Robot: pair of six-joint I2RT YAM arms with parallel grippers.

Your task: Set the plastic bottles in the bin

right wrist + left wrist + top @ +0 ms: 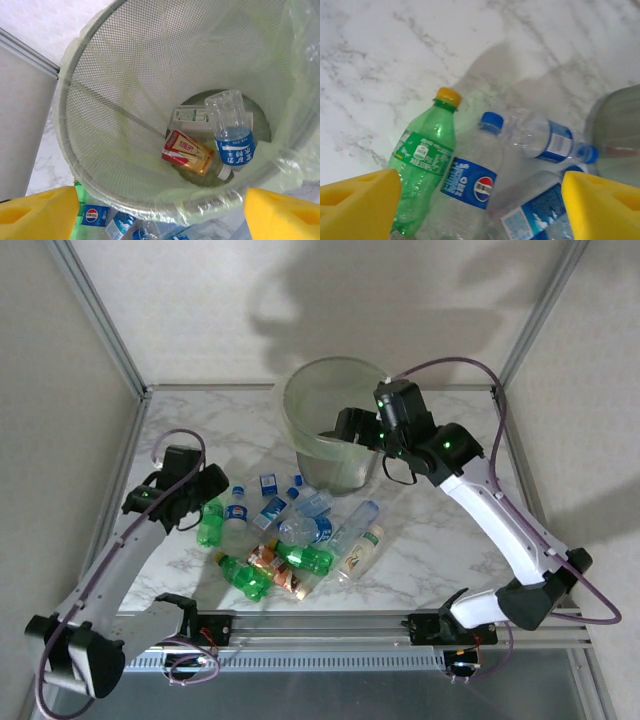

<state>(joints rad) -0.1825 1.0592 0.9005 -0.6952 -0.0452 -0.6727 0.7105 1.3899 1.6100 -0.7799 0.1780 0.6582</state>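
Yellow pads (357, 202) of my left tool (480, 174) stand wide apart with nothing gripped. That tool hovers well left of the bin (300, 435), over a green bottle (425, 160) with a yellow cap and a Pepsi-labelled clear bottle (470, 185) lying side by side. Loose plastic bottles (290, 540) lie heaped on the marble tabletop (440, 530) just in front of the bin. My right tool (161, 192) hangs over the bin's mouth, pads apart and empty. On the bin's floor I see an orange-red labelled bottle (187, 152), a white-labelled bottle (190, 116) and a blue-labelled clear bottle (232, 135).
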